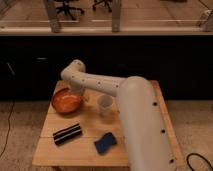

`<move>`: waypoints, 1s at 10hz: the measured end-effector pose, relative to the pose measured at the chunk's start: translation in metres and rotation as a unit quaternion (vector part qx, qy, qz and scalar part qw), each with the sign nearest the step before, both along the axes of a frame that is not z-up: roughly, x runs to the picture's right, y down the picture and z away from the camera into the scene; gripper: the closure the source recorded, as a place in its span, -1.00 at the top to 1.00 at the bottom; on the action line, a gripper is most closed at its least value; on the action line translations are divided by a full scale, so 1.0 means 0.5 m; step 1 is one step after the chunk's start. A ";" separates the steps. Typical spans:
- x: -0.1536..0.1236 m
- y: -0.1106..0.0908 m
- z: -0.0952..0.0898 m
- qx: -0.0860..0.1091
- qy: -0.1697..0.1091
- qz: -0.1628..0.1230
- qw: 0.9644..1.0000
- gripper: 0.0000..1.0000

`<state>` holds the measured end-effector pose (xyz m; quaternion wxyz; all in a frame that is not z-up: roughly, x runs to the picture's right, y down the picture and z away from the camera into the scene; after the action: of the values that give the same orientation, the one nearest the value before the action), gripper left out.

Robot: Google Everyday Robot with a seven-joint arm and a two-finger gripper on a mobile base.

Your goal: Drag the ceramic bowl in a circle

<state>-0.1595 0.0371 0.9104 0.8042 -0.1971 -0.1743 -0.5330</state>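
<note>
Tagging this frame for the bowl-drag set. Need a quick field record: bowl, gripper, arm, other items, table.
bowl: orange-brown, upright, back-left of table
gripper: down at the bowl's right rim; contact not clear
arm: white, reaches from front right across the table to the bowl
cup: translucent white, upright, right of bowl, apart from it
black bar: lying front-left, in front of bowl
sponge: blue, front centre
table: wooden
</note>
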 end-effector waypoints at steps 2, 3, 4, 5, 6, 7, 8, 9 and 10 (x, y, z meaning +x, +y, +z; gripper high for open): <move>-0.014 0.011 0.011 -0.006 -0.004 -0.004 1.000 0.12; -0.026 0.013 0.015 -0.008 -0.005 -0.003 1.000 0.27; -0.024 0.007 0.018 -0.007 -0.003 0.002 1.000 0.46; -0.010 0.003 0.014 -0.007 0.001 0.005 1.000 0.54; 0.004 -0.004 0.008 -0.006 0.003 0.010 1.000 0.52; 0.028 -0.007 0.006 -0.007 0.006 0.014 1.000 0.37; 0.044 -0.006 0.009 -0.008 0.007 0.017 1.000 0.18; 0.040 -0.003 0.013 -0.011 0.004 0.016 1.000 0.03; 0.032 0.001 0.019 -0.012 0.003 0.015 1.000 0.02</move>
<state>-0.1436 0.0375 0.9199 0.8101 -0.2059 -0.1812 -0.5182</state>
